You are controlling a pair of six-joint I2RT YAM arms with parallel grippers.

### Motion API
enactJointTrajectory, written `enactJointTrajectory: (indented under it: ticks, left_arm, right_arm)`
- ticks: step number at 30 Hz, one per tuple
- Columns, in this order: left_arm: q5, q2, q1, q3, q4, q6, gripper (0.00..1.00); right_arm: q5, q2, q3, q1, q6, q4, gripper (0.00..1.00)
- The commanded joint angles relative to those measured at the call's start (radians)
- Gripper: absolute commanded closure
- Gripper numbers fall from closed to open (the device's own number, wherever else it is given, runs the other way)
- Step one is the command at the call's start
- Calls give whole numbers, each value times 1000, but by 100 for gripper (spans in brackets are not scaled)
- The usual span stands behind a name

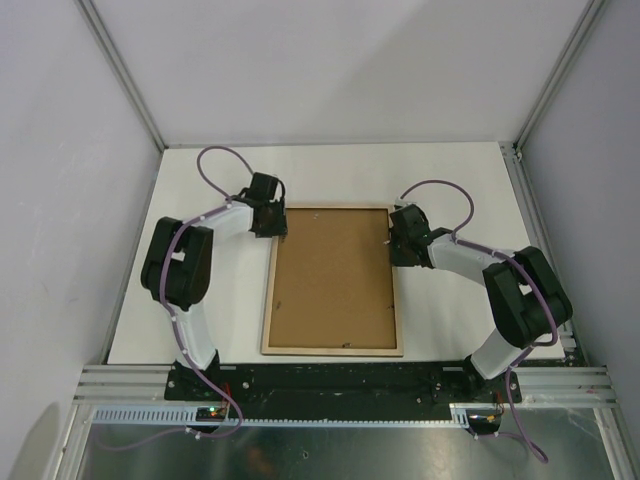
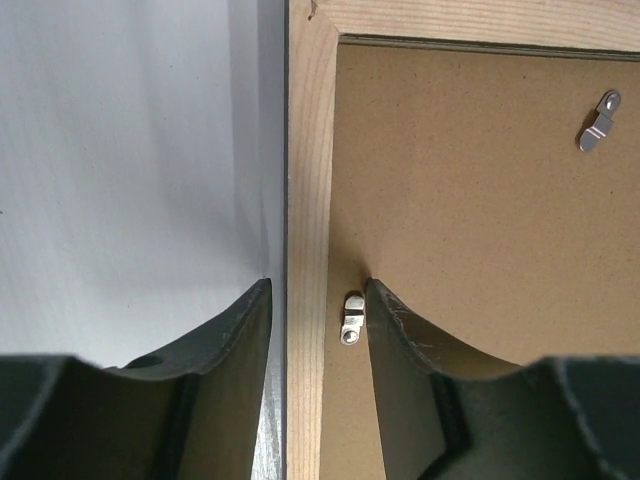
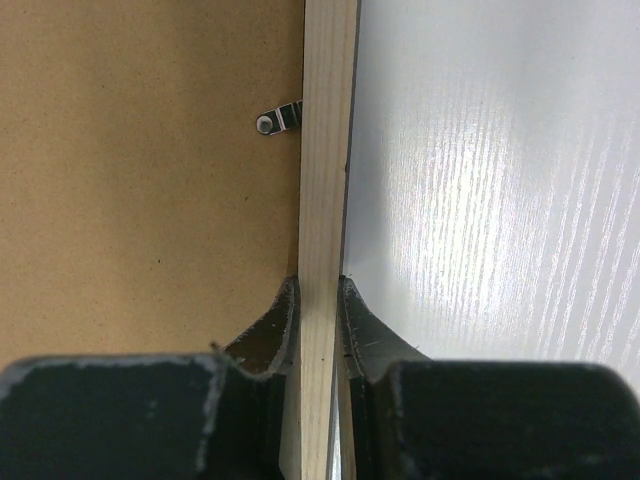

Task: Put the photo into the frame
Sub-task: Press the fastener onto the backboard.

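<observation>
The frame (image 1: pixel 272 290) lies face down on the white table, light wood back up, with the brown backing board (image 1: pixel 335 280) seated in it. The photo is not in view. My left gripper (image 1: pixel 268 222) is at the frame's upper left rail. In the left wrist view it (image 2: pixel 317 285) is open, its jaws astride the wood rail (image 2: pixel 308 150) and a small metal clip (image 2: pixel 351 318). My right gripper (image 1: pixel 400 240) is at the upper right rail. In the right wrist view it (image 3: pixel 320 282) is shut on the wood rail (image 3: pixel 328 130).
Another metal clip (image 2: pixel 600 120) sits on the backing board near the top edge, and one (image 3: pixel 277 120) lies against the right rail. White table (image 1: pixel 450 180) surrounds the frame. Grey walls and aluminium posts (image 1: pixel 120 70) enclose the cell.
</observation>
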Motion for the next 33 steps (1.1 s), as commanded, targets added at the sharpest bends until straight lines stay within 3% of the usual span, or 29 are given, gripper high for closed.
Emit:
enactJointTrajectory:
  ticks: [1,12,17,19,25,33]
  left_arm:
    - [-37,-4,-18,-5,-4,-7,54]
    - [-117,-62,-17,-82,-4,-27,71]
    - [-108,-79,-16,-93,-3,-30,74]
    - [-90,-88,-16,-89,-3,-29,71]
    - [-38,-116,-17,-74,-2,-29,51]
    - [-39,-107,-17,-72,-4,-25,52]
  right_arm:
    - [4,-22,-3,-8,-18,-23,100]
    - [9,-9,-3,-12,-1,-22,100]
    - [10,-7,-2,-14,3,-23,100]
    - [10,-8,-2,-14,6,-22,100]
    - [8,-4,-3,-16,6,-18,100]
    - [0,0,-3,-18,8,-10,100]
